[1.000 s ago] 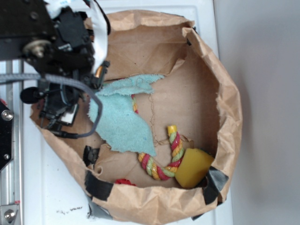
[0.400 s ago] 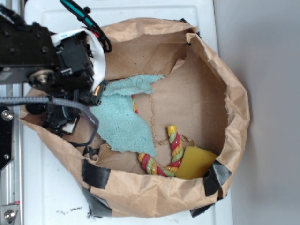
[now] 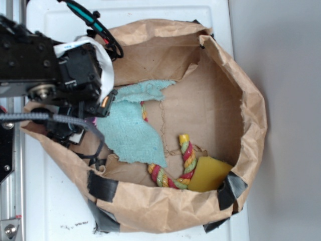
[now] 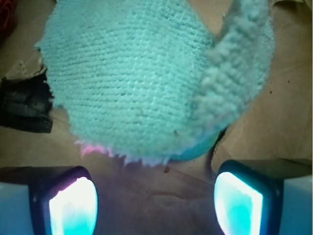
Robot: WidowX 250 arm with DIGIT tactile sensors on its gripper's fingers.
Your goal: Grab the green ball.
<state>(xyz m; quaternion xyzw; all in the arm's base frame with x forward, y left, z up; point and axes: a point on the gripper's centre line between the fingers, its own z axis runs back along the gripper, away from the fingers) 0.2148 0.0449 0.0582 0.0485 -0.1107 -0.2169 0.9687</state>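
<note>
At the left of the outside view we see the black robot arm (image 3: pixel 55 75) hanging over the left rim of a brown paper bag (image 3: pixel 251 115) that stands open on a white surface (image 3: pixel 55 211). Our gripper (image 3: pixel 75 131) sits low at the bag's left wall, mostly hidden under the arm and its cables. In the wrist view our gripper (image 4: pixel 155 198) has its two fingers (image 4: pixel 71 203) spread wide apart, with nothing between them but bare brown paper.

Just right of the arm lies a ragged teal cloth (image 3: pixel 133 125) on the bag's floor. In the wrist view that cloth (image 4: pixel 142 78) fills most of the frame, humped up, and under its near edge a smooth mint-green curve shows: the green ball (image 4: pixel 198 151), almost wholly covered, lying ahead of the fingers and nearer the right one. From outside we cannot see the ball.

Further right, a red, yellow and green twisted rope (image 3: pixel 180 163) curls out from beneath the cloth. Its bend touches a yellow block (image 3: pixel 208 175) resting against the bag's lower right wall. Black tape (image 3: pixel 230 191) patches the bag's rim beside the block.
</note>
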